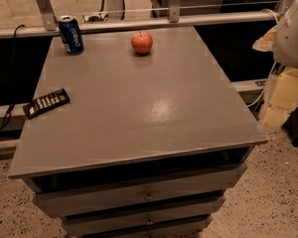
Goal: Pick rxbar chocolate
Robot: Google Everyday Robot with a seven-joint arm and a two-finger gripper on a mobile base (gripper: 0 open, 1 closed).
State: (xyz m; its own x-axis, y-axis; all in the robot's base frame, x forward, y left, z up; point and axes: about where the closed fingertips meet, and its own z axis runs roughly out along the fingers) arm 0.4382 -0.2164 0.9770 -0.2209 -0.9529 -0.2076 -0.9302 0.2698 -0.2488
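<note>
Grey table [139,118]: one rxbar chocolate [46,103], one can [71,34], one apple [141,42]; hand at right edge, open.

The grey table [154,98] fills most of the frame, and three things sit well apart on its flat top. A blue Pepsi can [71,34] stands upright at the far corner in the upper left, a red apple [142,42] sits near the far edge at upper middle, and the rxbar chocolate [46,103] lies flat and slanted by the left edge. The gripper [278,108] hangs at the right edge of the frame, beyond the table's right side.
</note>
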